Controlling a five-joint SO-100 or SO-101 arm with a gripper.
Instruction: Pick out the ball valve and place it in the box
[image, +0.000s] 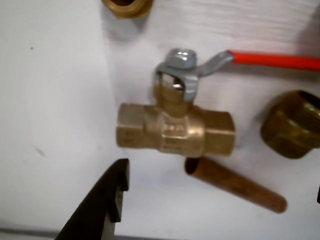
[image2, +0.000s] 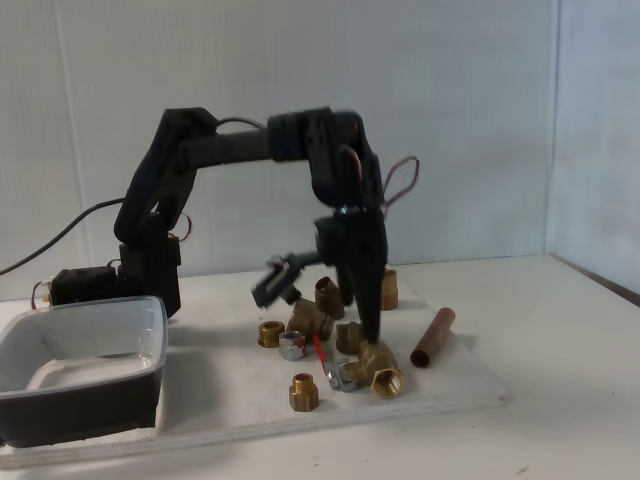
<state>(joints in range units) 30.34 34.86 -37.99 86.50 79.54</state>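
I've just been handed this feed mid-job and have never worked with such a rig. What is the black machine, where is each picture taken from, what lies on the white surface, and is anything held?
The black machine is a small jointed robot arm ending in a two-finger gripper. The fixed view looks at it from the side; the wrist view comes from a camera riding on the arm, looking down past one black finger.

Below the gripper lies the brass ball valve with a thin red lever handle, also seen in the fixed view. Beside it are a copper tube, a brass hex fitting and more small brass fittings such as one threaded piece, plus a silver nut.

At the fixed view's left stands the clear plastic box with a dark lower part.

The fingers are spread apart and hold nothing.
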